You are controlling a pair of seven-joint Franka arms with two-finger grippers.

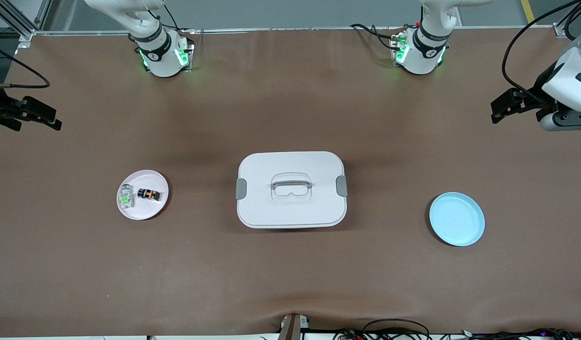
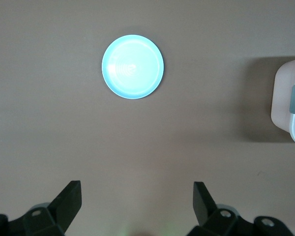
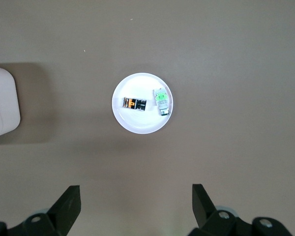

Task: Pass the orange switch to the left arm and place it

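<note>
Orange switch (image 1: pixel 148 194) lying flat on a pink plate (image 1: pixel 154 211), toward the right arm's end of the table from the box (image 1: pixel 291 217); just beside it on that plate, a clear block with a green centre (image 1: pixel 126 197); neither touched by anything. Box standing mid-table, lid on, latches at both ends. Blue plate (image 1: pixel 457 219) toward the left arm's end from the box, well apart from it. Right gripper (image 3: pixel 136 204) up in the air over bare table, well apart from the box, fingers spread wide, grasping nothing; left gripper (image 2: pixel 137 201) likewise aloft near the blue plate, fingers released and bare.
</note>
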